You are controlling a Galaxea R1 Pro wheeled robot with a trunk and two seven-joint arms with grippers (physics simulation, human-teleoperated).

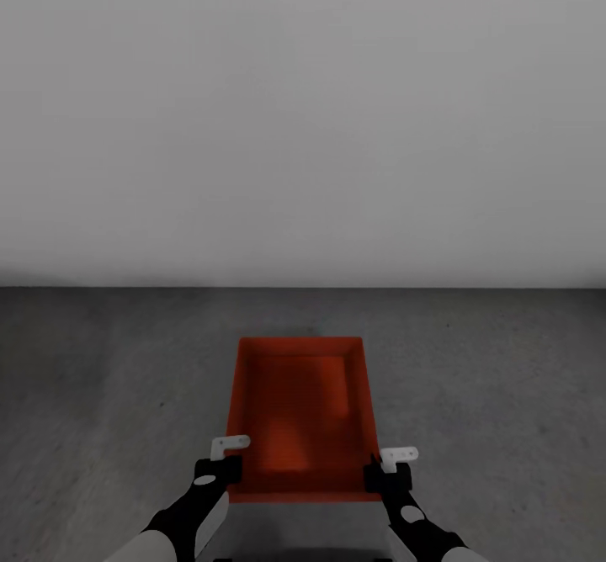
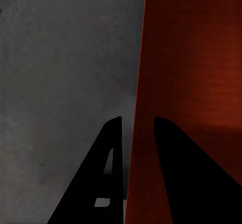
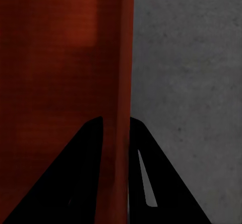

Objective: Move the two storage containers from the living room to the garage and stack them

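One red-orange storage container [image 1: 299, 410] is in front of me over the dark grey concrete floor [image 1: 118, 377] of the garage, open side up and with nothing inside. My left gripper [image 1: 225, 469] straddles its left wall near the close corner, and my right gripper [image 1: 383, 474] straddles its right wall. The left wrist view has the black fingers either side of the red wall [image 2: 191, 58], the gripper [image 2: 137, 119] shut on it. In the right wrist view the gripper [image 3: 116, 119] pinches the red wall [image 3: 60, 58] the same way.
A plain white wall [image 1: 303, 124] rises straight ahead, meeting the floor a short way beyond the container. Mottled concrete [image 2: 60, 83] spreads to both sides [image 3: 191, 83].
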